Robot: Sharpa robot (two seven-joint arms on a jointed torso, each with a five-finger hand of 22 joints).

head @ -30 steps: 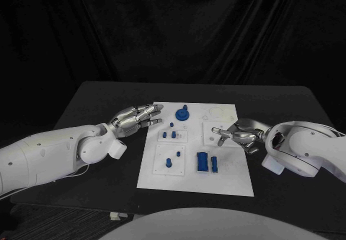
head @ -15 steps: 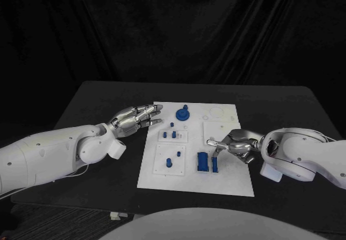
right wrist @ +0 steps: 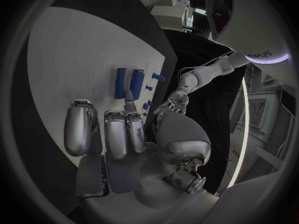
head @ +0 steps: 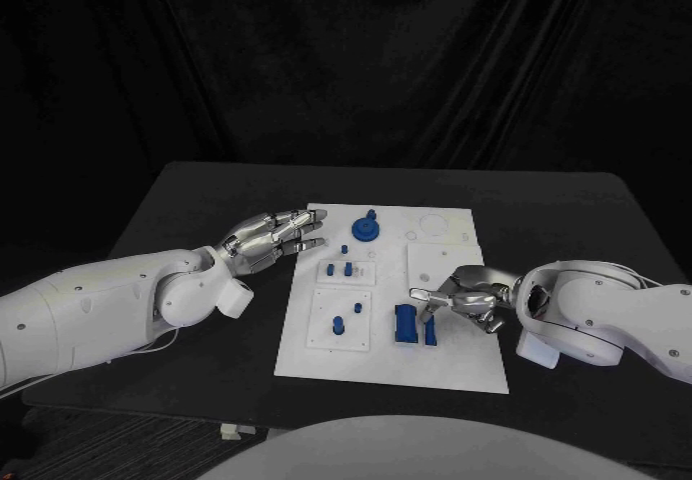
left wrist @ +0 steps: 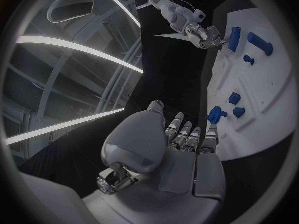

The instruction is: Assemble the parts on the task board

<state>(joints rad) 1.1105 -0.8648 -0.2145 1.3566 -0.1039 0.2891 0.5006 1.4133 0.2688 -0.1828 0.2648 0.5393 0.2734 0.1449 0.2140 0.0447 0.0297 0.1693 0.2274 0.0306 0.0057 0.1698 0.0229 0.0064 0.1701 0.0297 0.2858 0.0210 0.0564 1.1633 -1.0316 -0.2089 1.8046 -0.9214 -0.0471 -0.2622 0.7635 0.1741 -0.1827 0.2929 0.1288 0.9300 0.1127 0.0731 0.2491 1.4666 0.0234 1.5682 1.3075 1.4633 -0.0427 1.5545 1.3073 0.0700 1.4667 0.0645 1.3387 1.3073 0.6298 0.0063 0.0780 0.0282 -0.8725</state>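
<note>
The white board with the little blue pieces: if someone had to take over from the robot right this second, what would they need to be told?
Left hand: open, holding nothing, at the left edge of the task board.
Right hand: holding nothing, fingers apart, over the board's right side, fingertips next to the two upright blue blocks.
Other parts: a round blue piece with a knob near the far end, two small pegs in the middle plate, two pegs in the nearer plate.
Done: I cannot tell which parts are seated for good.
Left: probably the right hand moves back up off the blocks next.
</note>
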